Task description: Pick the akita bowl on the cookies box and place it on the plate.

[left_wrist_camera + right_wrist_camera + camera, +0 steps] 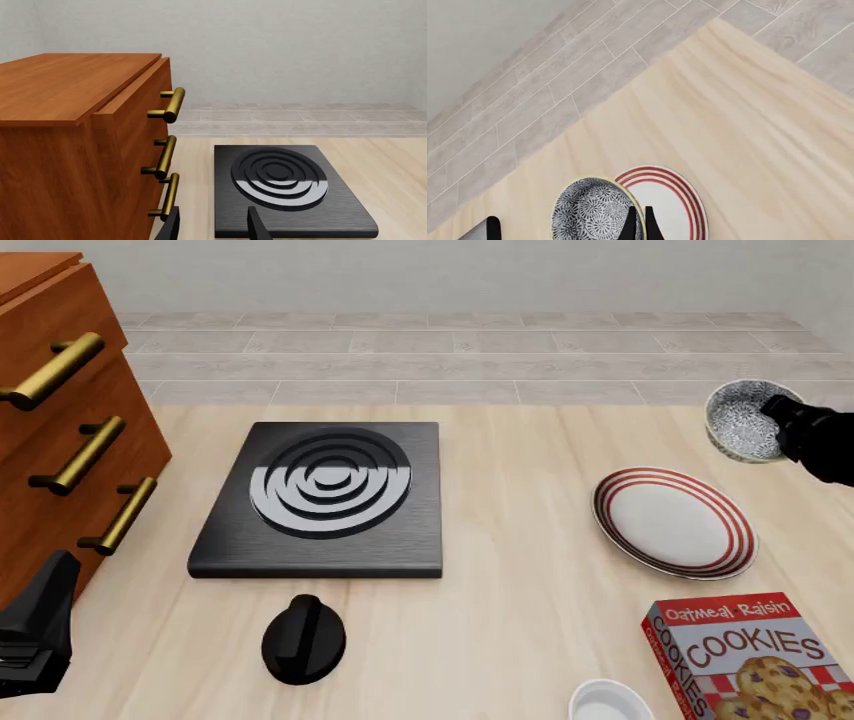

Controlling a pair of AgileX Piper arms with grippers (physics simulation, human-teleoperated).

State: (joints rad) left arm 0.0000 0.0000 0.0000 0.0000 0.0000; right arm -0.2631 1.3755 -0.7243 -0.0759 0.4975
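The akita bowl [745,420] hangs in the air tilted, beyond the far right side of the plate [674,522]. My right gripper [785,420] is shut on its rim. In the right wrist view the two fingers [630,225] pinch the bowl [590,212] at its edge, with the red-ringed plate [674,207] lower down behind it. The cookies box [754,655] lies flat at the front right with nothing on it. My left gripper [213,230] stands open and holds nothing, low at the front left [38,630].
A wooden drawer cabinet [60,410] with brass handles fills the left side. A black stove plate [320,495] lies mid-table, with a black knob [304,638] in front of it. A plain white bowl [611,705] sits beside the cookies box.
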